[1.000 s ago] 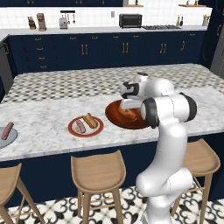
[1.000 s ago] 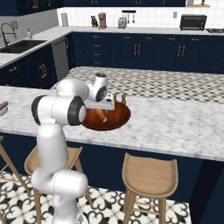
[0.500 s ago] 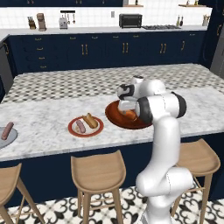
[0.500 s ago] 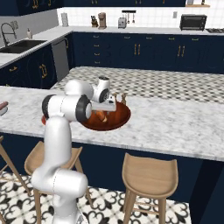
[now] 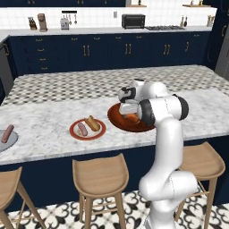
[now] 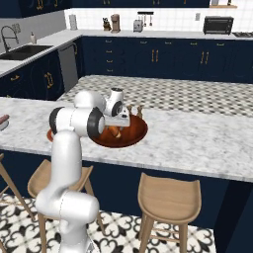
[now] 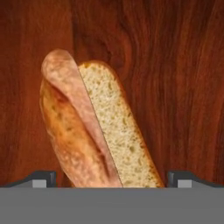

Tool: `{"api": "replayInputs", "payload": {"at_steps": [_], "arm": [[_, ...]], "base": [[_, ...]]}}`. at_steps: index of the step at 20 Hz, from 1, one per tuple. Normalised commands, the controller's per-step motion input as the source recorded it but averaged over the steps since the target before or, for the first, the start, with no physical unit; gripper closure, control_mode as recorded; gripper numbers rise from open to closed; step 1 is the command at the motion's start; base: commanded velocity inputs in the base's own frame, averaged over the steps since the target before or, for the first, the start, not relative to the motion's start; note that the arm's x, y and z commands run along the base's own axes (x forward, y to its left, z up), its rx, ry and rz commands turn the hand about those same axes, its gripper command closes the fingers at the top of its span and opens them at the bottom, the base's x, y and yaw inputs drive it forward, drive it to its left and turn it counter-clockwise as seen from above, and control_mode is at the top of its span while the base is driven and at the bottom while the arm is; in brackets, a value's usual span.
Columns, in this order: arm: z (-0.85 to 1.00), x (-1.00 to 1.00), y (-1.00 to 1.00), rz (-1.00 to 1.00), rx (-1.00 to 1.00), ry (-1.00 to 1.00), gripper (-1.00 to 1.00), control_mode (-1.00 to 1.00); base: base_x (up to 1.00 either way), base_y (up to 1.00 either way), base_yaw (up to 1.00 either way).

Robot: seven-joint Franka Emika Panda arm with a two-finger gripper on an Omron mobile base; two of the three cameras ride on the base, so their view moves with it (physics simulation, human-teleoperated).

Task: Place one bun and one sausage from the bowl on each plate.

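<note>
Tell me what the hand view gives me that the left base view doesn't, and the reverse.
Hand view: close up, a bun with a pinkish sausage lying against it, between the open gripper's fingertips. Left base view: the red-rimmed plate holding a plated bun and plated sausage, and the grey plate with a lone sausage. Both: the reddish-brown bowl.

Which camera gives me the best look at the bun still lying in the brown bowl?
The hand view: the bun lies close up on the bowl floor, crust and cut crumb both plain. In the left base view the bun is a small orange patch beside the arm. In the right base view the bun is partly hidden behind the arm.
</note>
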Motion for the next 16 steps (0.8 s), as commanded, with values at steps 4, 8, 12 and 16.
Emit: {"api": "replayInputs", "payload": {"at_steps": [4,8,12,16], "arm": [[0.0,0.0,0.0,0.0,0.0,0.0,1.0,-1.0],[0.0,0.0,0.0,0.0,0.0,0.0,1.0,-1.0],[0.0,0.0,-0.05,0.01,0.0,0.0,1.0,-1.0],[0.66,-0.34,-0.09,-0.05,0.01,0.0,1.0,-1.0]], "base": [[0.0,0.0,0.0],[0.0,0.0,0.0],[0.0,0.0,0.0],[0.0,0.0,0.0]]}}
